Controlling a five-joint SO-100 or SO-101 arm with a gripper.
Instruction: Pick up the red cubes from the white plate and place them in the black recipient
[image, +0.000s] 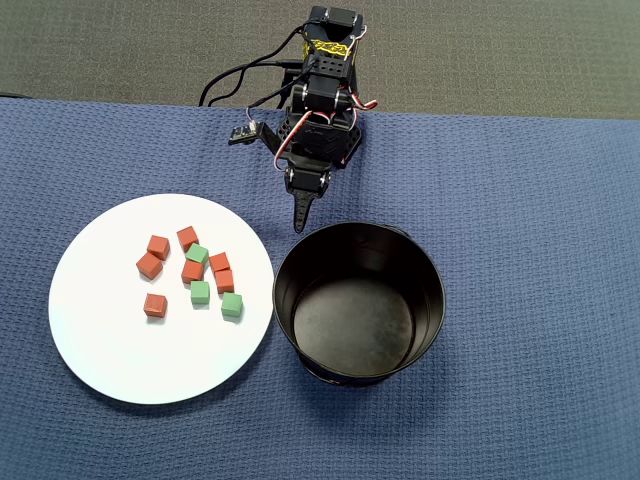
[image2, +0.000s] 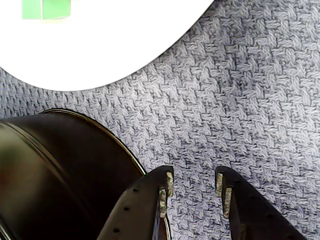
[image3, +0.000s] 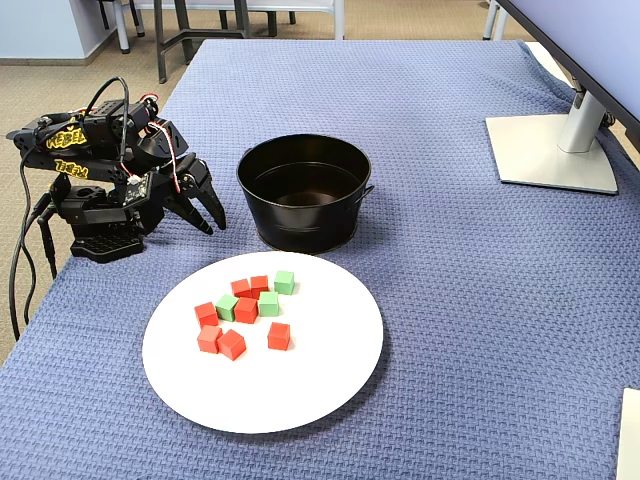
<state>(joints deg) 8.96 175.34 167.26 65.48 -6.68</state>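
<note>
Several small red cubes (image: 154, 305) (image3: 231, 344) lie on the white plate (image: 110, 350) (image3: 300, 385) (image2: 100, 45), mixed with three green cubes (image: 231, 306) (image3: 284, 282). The black recipient (image: 355, 315) (image3: 300, 225) (image2: 50, 165) stands empty just right of the plate in the overhead view. My gripper (image: 300, 218) (image2: 194, 184) (image3: 211, 220) is open and holds nothing. It hangs over the blue cloth beside the recipient's rim, short of the plate. One green cube (image2: 45, 9) shows at the top of the wrist view.
A blue woven cloth (image: 520, 250) covers the table. The arm's base and cables (image: 230, 85) sit at the table's edge. A monitor stand (image3: 550, 150) occupies the far right corner in the fixed view. A white object (image3: 630, 430) pokes in at the lower right.
</note>
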